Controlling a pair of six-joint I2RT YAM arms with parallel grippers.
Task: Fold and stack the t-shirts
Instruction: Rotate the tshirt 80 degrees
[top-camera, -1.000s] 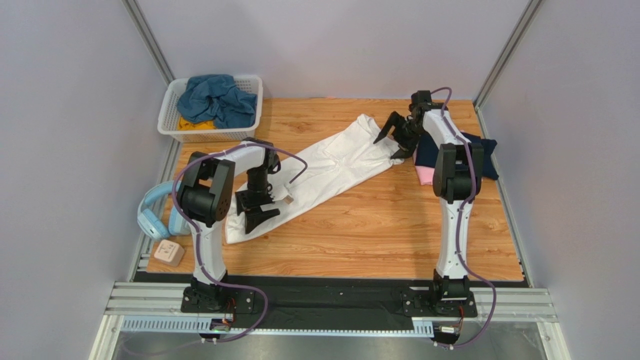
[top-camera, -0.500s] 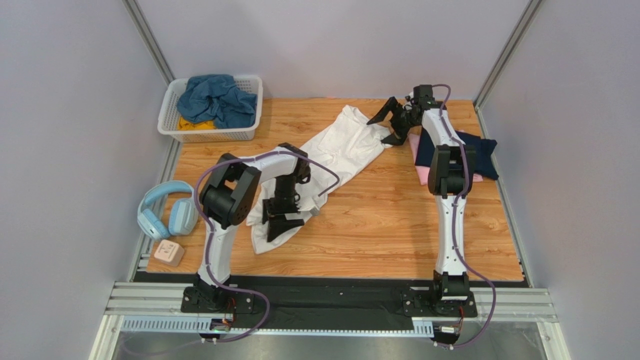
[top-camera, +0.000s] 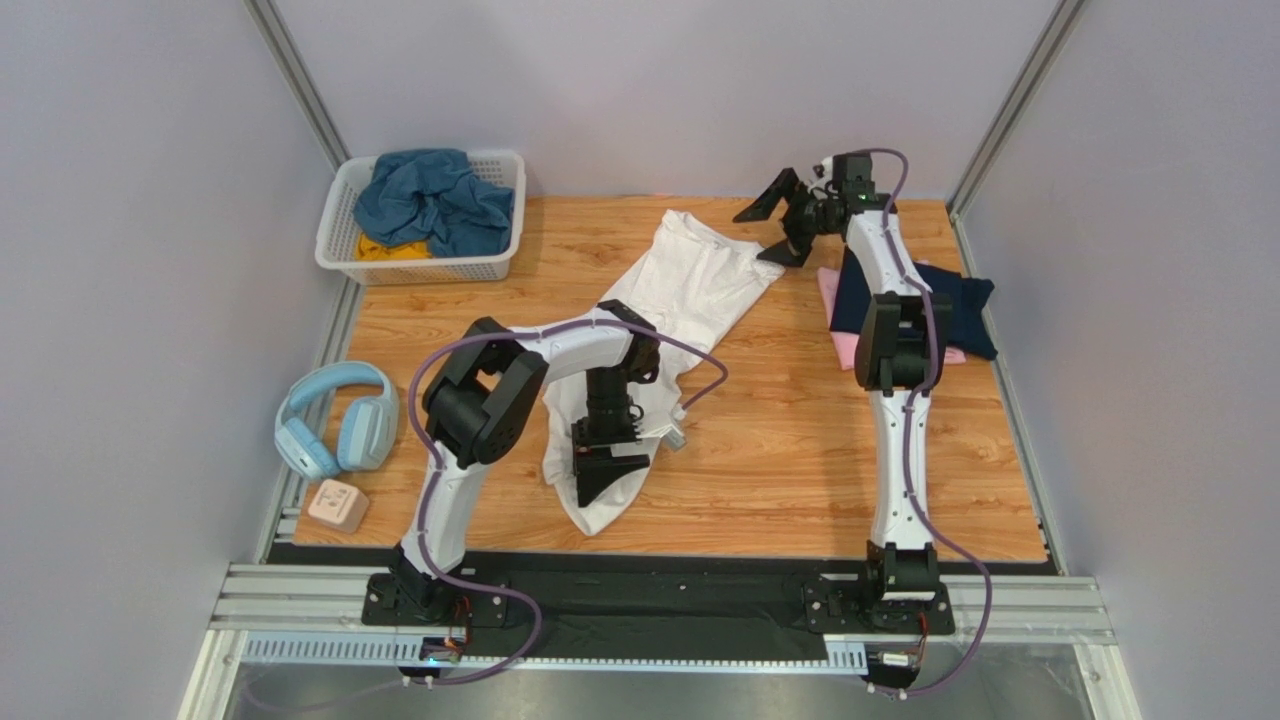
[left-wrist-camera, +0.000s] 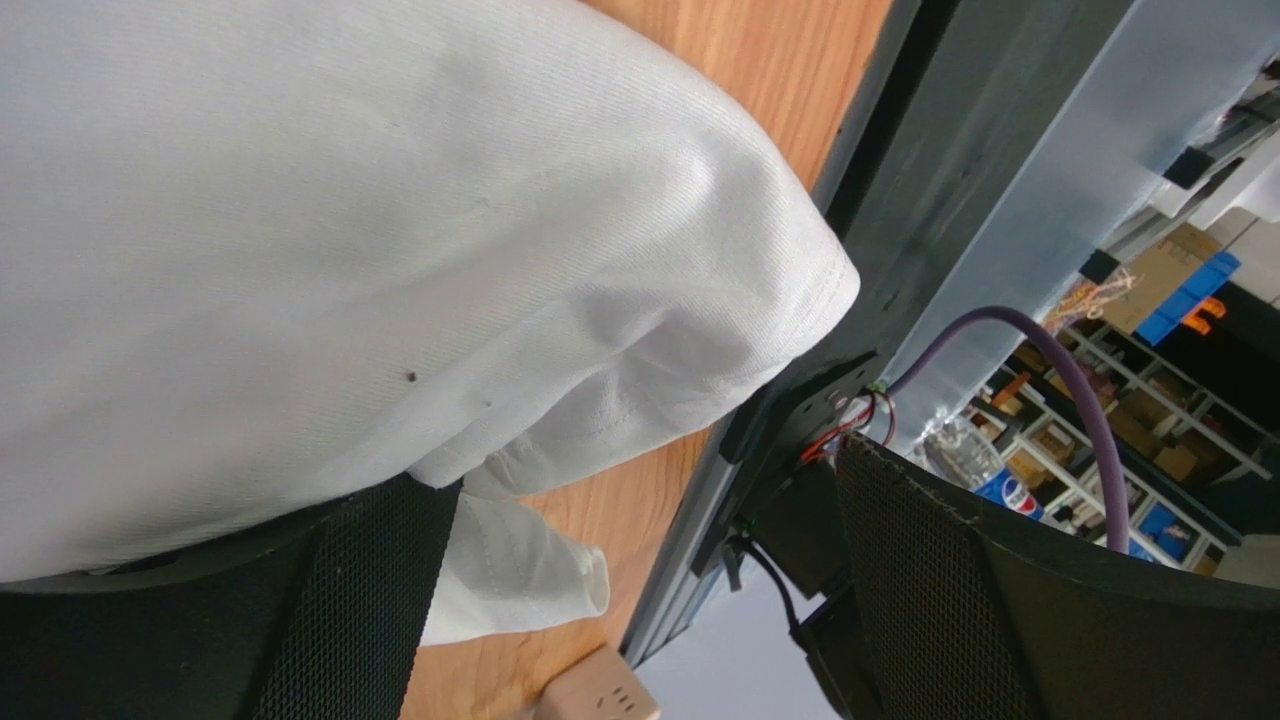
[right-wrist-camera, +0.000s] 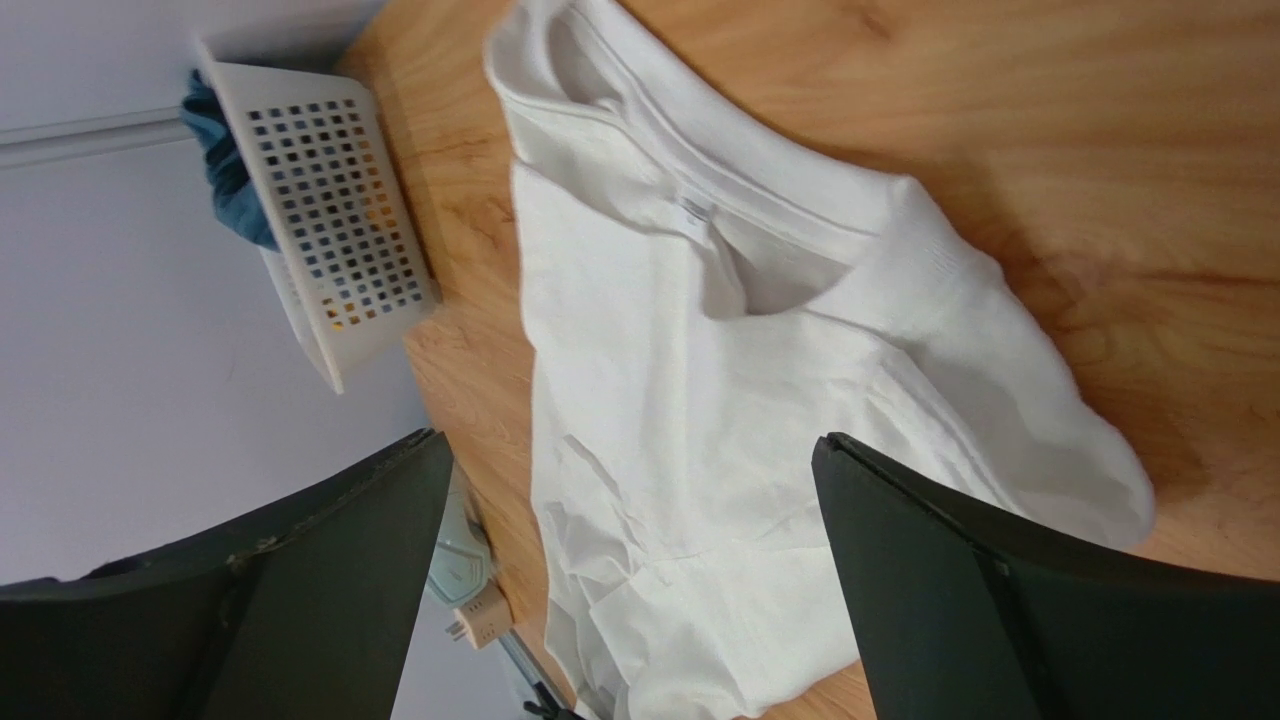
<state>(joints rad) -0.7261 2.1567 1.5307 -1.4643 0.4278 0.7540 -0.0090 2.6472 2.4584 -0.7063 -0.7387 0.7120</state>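
Five t-shirts: one teal-blue (top-camera: 428, 195) and one yellow (top-camera: 388, 251) in the basket (top-camera: 421, 267) at 10 o'clock, one white (top-camera: 684, 285) mid-surface, its hem since swung toward 6 o'clock under the open left gripper (top-camera: 606, 468), the open right gripper (top-camera: 778, 225) since risen beyond its collar, one navy (top-camera: 962, 323) over one pink (top-camera: 846, 348) at 2 o'clock.

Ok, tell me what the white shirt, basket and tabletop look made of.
White t-shirt: soft matte knit cloth, likely cotton; it creases and has a ribbed collar. Basket: white plastic, by its moulded grid holes. Tabletop: wood or wood-look laminate, grain visible.
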